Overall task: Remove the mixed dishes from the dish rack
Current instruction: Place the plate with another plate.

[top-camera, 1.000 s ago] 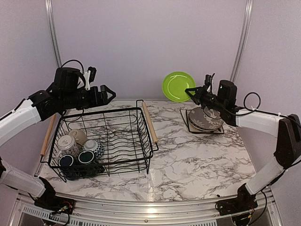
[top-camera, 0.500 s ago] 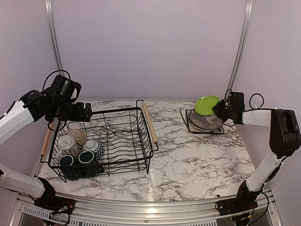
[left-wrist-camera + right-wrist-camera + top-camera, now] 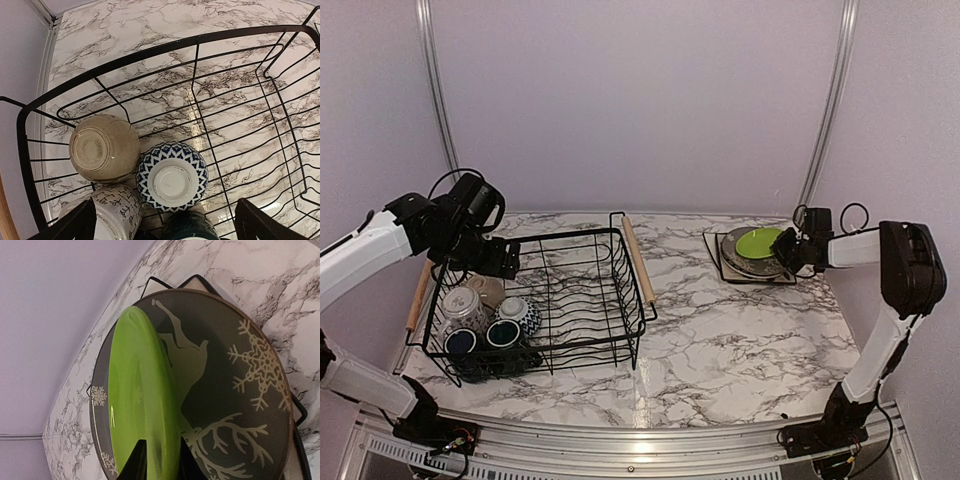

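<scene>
Down from midair, the green plate [image 3: 757,242] now leans on the grey plate [image 3: 235,385], its rim loose between the right gripper's [image 3: 159,462] opening fingers. The left gripper [image 3: 508,258] has dropped, fingers spread wide, with the mugs [image 3: 172,175] in the rack [image 3: 150,50] just below them.

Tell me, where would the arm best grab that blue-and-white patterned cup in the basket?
Probably from straight above, by its narrow base. The blue patterned mug stands upside down in the dish rack, its white foot ring facing up. The tan mug crowds one side and other mugs another, so the jaws fit best across the tapered base, not the wide body.
</scene>
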`<control>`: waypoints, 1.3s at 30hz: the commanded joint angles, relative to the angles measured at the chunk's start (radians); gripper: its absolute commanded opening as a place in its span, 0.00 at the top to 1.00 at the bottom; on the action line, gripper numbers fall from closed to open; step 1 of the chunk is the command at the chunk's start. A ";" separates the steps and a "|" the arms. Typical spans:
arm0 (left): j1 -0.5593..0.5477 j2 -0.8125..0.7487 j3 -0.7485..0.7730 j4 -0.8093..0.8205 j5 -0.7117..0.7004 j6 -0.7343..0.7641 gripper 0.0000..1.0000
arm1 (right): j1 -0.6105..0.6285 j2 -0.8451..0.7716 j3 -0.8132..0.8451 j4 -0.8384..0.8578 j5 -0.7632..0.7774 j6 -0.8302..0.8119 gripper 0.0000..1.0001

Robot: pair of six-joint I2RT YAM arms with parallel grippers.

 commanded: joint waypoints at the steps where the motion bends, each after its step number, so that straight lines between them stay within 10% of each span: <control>1: 0.002 0.053 0.004 -0.038 0.016 0.015 0.01 | -0.004 -0.008 0.039 -0.002 0.012 -0.044 0.78; 15: 0.003 0.264 -0.013 0.026 0.101 0.051 0.08 | -0.004 -0.160 0.005 -0.173 0.140 -0.273 0.15; 27: 0.064 0.323 -0.087 0.079 0.170 0.040 0.08 | 0.102 -0.421 -0.069 -0.256 0.215 -0.478 0.09; 39: 0.065 0.320 -0.107 0.082 0.186 0.029 0.34 | 0.245 -0.461 -0.021 -0.277 0.247 -0.494 0.09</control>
